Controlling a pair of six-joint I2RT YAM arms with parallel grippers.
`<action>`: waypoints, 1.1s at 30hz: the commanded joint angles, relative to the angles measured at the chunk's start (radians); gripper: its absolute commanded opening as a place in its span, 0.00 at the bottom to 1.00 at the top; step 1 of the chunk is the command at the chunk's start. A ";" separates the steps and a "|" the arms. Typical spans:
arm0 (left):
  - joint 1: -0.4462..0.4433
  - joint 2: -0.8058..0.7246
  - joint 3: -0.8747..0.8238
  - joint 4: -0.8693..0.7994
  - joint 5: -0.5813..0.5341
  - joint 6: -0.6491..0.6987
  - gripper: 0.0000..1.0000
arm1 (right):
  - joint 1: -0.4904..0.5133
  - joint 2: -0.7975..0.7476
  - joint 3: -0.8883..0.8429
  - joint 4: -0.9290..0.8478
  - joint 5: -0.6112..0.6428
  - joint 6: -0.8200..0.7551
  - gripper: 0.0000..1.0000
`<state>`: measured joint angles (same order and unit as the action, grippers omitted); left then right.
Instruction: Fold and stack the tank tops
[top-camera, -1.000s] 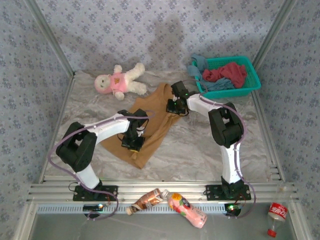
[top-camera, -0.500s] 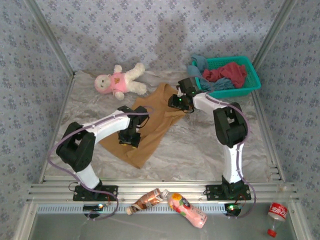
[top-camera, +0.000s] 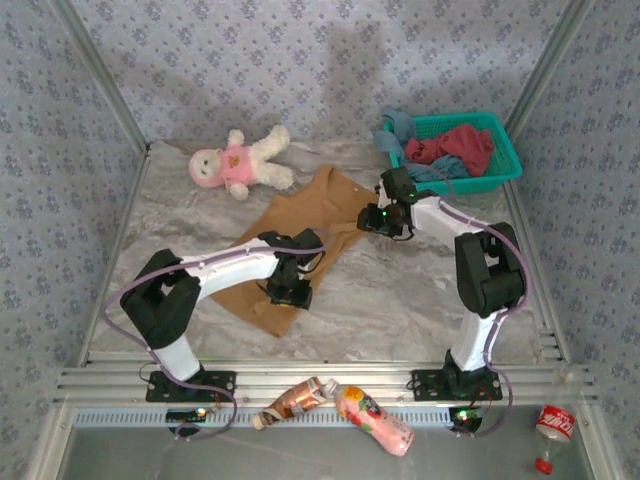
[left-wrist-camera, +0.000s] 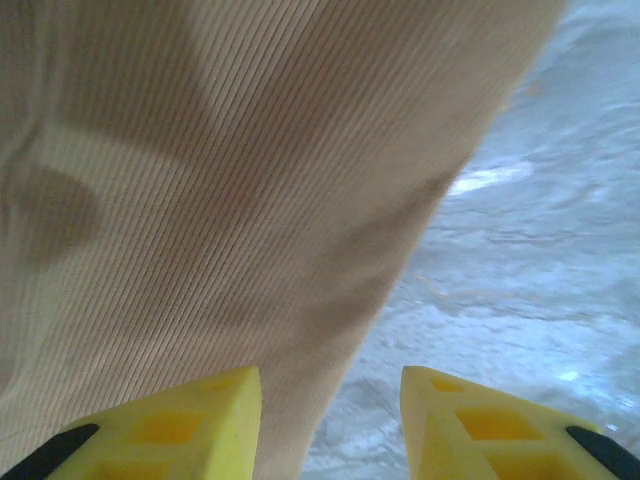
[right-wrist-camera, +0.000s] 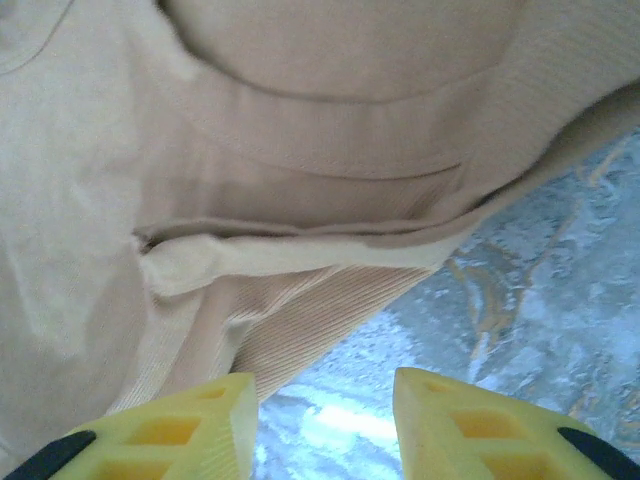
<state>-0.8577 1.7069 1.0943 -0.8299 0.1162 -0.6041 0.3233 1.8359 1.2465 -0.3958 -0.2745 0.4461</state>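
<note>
The left fingers (left-wrist-camera: 180, 425) are standing apart, clamping nothing, hovering over the long edge of the tan-brown tank top (left-wrist-camera: 230, 200). Its ribbed cloth is lying spread ahead of them and under the left-hand finger, with bare bench (left-wrist-camera: 540, 260) under the other. The right fingers (right-wrist-camera: 480, 425) are also standing apart and holding nothing, the top's hemmed edge lying just ahead of them. The dark red tank top (top-camera: 465, 145) and dusty blue tank top (top-camera: 440, 172) are lying in the teal basket (top-camera: 490, 182), beyond the right fingers.

pale blue flower-patterned walls (top-camera: 300, 60) enclose a grey marbled tabletop (top-camera: 400, 300), metal rails (top-camera: 330, 378) along its near edge.
</note>
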 joint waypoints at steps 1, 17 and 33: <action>0.000 0.013 -0.045 -0.001 -0.004 0.001 0.39 | -0.016 0.059 0.031 0.009 -0.009 0.001 0.45; 0.005 -0.028 -0.185 -0.118 -0.068 0.015 0.27 | -0.043 0.176 0.143 0.059 0.042 0.044 0.43; 0.037 -0.096 -0.192 -0.179 -0.093 0.040 0.34 | -0.038 0.237 0.227 0.026 0.084 0.007 0.39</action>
<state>-0.8379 1.6436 0.9207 -0.9321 0.0586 -0.5835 0.2878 2.0609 1.4277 -0.3332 -0.2298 0.4770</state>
